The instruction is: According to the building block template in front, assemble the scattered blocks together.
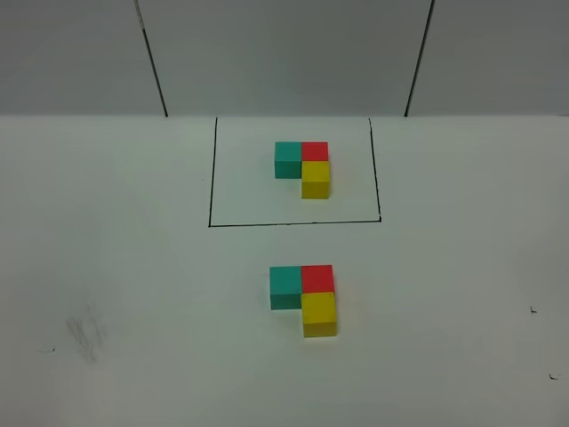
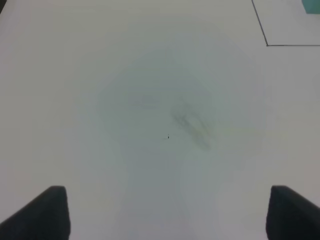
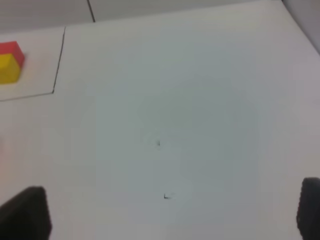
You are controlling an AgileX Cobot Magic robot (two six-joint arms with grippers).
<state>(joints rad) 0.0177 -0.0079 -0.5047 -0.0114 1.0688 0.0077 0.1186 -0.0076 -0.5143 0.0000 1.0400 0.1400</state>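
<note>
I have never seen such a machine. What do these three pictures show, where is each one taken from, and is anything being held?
This is a robot with two arms; each arm ends in a grasping tool. One picture comes from a camera mounted high above a white table. The other two come from cameras on the arms' wrists, looking past each tool at the table.

On the table, a black outline frames the template: teal, red and yellow cubes in an L shape. Nearer the camera, the loose blocks already form the same L.

The left tool and the right tool show only dark fingertips, wide apart over bare table. Both are open and hold nothing.
</note>
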